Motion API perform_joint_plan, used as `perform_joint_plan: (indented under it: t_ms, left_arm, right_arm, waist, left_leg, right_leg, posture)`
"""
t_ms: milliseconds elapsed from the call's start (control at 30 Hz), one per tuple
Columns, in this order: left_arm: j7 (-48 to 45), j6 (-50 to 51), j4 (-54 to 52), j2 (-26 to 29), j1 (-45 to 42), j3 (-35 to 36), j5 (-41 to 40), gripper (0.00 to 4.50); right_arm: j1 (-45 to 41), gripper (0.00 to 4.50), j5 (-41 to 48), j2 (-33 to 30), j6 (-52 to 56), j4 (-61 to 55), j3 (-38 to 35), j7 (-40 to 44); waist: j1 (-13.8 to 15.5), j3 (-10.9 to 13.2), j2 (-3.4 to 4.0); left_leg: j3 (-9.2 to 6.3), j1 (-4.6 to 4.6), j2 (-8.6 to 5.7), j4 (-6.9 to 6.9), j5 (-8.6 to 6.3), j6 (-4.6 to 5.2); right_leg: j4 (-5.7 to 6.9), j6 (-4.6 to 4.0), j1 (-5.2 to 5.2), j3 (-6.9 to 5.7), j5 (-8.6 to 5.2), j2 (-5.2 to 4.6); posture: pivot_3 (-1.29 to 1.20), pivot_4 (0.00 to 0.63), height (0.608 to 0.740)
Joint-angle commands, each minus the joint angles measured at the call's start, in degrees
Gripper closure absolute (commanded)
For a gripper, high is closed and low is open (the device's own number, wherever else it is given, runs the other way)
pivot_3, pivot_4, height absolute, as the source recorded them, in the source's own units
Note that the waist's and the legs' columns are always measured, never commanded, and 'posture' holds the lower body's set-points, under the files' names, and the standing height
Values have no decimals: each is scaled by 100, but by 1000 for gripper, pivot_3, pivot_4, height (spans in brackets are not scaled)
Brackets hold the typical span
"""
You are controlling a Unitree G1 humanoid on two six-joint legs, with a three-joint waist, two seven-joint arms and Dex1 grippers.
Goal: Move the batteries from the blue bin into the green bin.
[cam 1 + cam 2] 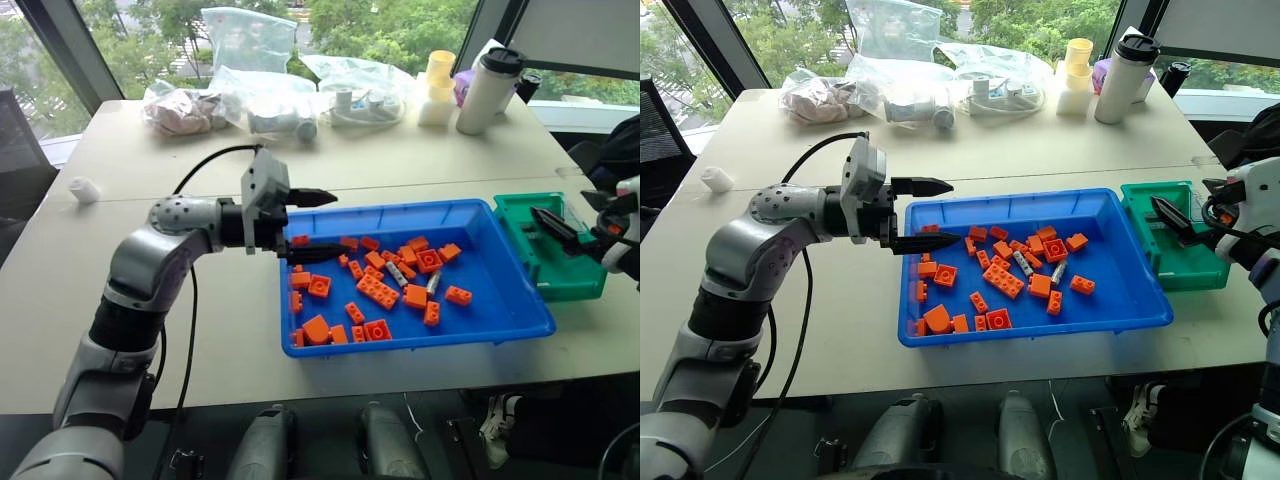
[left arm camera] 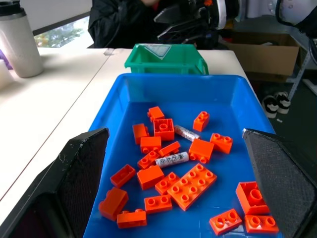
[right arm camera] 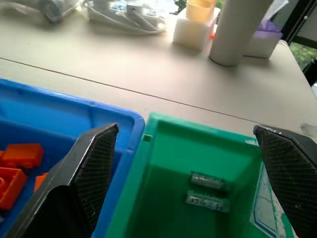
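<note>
From the head views, the wide shallow bright blue plastic bin [image 1: 520, 325] sits on the pale table [image 1: 130, 250] with orange toy bricks [image 1: 378, 291] scattered inside. Two slim silver batteries [image 1: 397, 273] lie among them near the middle. The left gripper [image 1: 312, 225] hovers over the bin's left rim, fingers spread, holding nothing. The small teal-green plastic bin [image 1: 1200, 272] touches the blue bin's right end, with the right gripper [image 1: 1180, 214] above it, fingers wide apart and empty.

In the left wrist view, both batteries [image 2: 172, 159] rest between bricks.

In the right wrist view, two more batteries [image 3: 208, 181] lie inside the green bin [image 3: 163, 148].
</note>
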Motion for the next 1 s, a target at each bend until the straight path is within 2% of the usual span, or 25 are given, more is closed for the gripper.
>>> perform_joint_plan:
  t_ms: [33, 133, 233, 367, 500, 767, 1000]
  left_arm:
    - [-209, 78, -290, 289, 14, 189, -109, 0]
    - [-536, 80, -454, 779, 102, 104, 10, 0]
    - [-650, 9, -514, 1016, 151, 37, 123, 0]
    - [-629, 117, -617, 1088, 200, 128, 49, 0]
    - [-535, 179, -693, 1089, 248, 162, 32, 0]
    - [-290, 300, -910, 1066, 383, 241, -38, 0]
    - [-87, 426, -1086, 1039, 481, 291, -123, 0]
  right_arm:
    - [-142, 37, 629, -349, 550, -839, 225, 392]
    - [-234, 37, 862, -699, 997, -1379, 973, 775]
    - [-276, 37, 781, -820, 961, -1495, 1532, 990]
    - [-250, 37, 29, -972, 42, -1352, 2523, 1495]
    - [-576, 37, -793, -873, -1219, -632, 3405, 2032]
    - [-1591, 37, -1598, -456, -2277, 731, 4266, 2712]
    - [-2013, 37, -2319, -197, -3391, 1628, 4778, 3059]
  waist:
    - [10, 0, -1]
    - [11, 1, -2]
    - [23, 1, -3]
    - [35, 4, -8]
    - [8, 4, -8]
    - [0, 4, -7]
    - [12, 4, -8]
  left_leg:
    - [0, 0, 0, 1, 0, 0]
    - [-1, 0, -1, 3, 0, 1]
    - [-6, 0, 0, 2, -1, 1]
    - [-6, -1, -4, 6, -2, 3]
    - [-5, 0, -3, 6, -2, 3]
    - [-3, -1, 0, 6, -1, 1]
    - [-4, -3, -2, 9, 0, 1]
  right_leg:
    - [-1, 0, 1, 0, 0, 0]
    - [-3, 0, 4, -1, 0, -1]
    - [-5, 0, 7, -5, -1, 0]
    - [-8, 0, 11, -5, -1, -4]
    - [-6, 1, 10, -6, -1, -2]
    - [-3, 1, 3, -5, -1, 0]
    - [-3, 1, 3, -6, -1, -2]
  posture:
    - [0, 150, 740]
    - [0, 150, 740]
    - [0, 150, 740]
    - [0, 150, 740]
    - [0, 150, 740]
    - [0, 150, 740]
    - [0, 150, 740]
